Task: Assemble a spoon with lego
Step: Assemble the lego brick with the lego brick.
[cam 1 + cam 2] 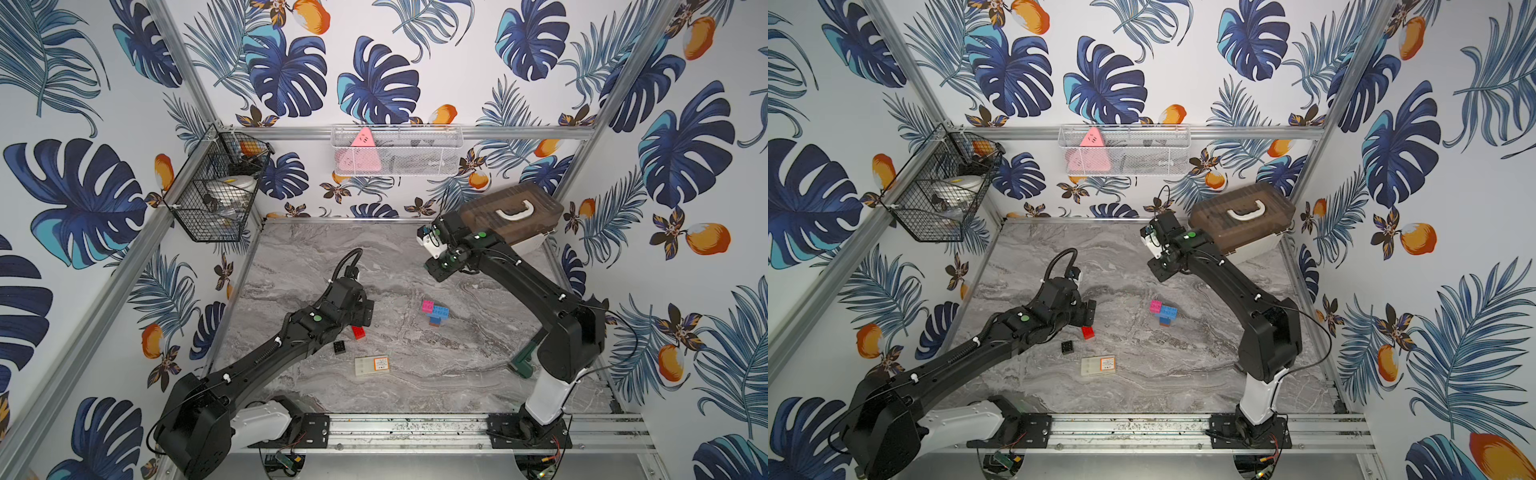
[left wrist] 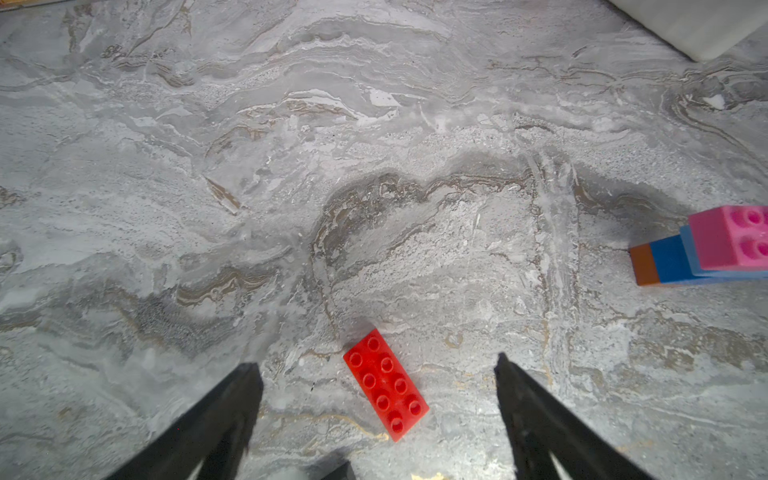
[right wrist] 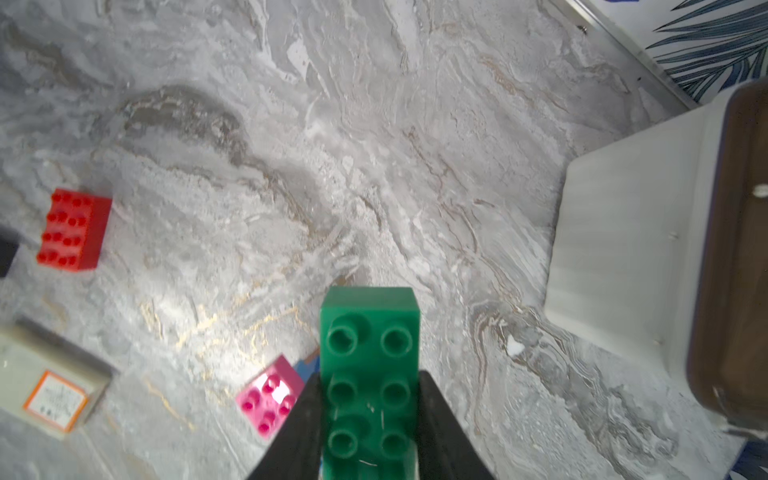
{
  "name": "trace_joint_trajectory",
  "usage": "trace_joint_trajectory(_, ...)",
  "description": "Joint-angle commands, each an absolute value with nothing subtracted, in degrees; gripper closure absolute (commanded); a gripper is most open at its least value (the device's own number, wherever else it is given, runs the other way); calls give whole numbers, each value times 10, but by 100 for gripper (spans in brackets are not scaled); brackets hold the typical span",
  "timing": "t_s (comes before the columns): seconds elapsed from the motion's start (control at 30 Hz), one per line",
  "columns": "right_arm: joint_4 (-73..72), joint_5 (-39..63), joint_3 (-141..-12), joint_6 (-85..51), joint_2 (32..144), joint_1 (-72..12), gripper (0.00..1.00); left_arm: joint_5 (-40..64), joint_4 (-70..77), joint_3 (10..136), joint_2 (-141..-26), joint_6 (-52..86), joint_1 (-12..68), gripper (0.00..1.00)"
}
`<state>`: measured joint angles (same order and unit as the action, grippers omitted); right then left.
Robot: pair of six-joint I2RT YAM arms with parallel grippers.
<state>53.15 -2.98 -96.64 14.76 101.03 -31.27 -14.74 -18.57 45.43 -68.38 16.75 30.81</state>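
**Q:** Top views?
**A:** Half-built spoon point(image 1: 435, 312) lies mid-table point(image 1: 457, 365). Red brick point(image 1: 1087, 332) and black brick point(image 1: 1067, 347) lie apart from it, on my left side.

**Q:** Left wrist?
**A:** My left end effector point(image 2: 377, 362) is spread wide above the red brick.

**Q:** Right wrist?
**A:** My right end effector point(image 3: 370, 376) is clamped on a green brick point(image 3: 370, 328), held above the table.

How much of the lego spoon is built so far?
Done: orange, blue and pink bricks are joined into a partial spoon lying on the table.
In hand: the right gripper is shut on the green brick. The open left gripper hangs over the red brick.
Left: the green brick, the red brick and the black brick are not yet attached.
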Motion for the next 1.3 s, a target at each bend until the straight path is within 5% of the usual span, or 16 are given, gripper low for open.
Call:
trace_joint_trajectory(0.0,566,3,-931,223,969,-294,73,-98,-147,458,-687,167,308,7)
trace_joint_trajectory(0.5,567,33,-774,396,868,-287,73,-10,-69,459,-738,127,365,7)
trace_joint_trajectory(1.27,515,59,-752,479,910,-308,71,12,-50,443,-748,114,366,7)
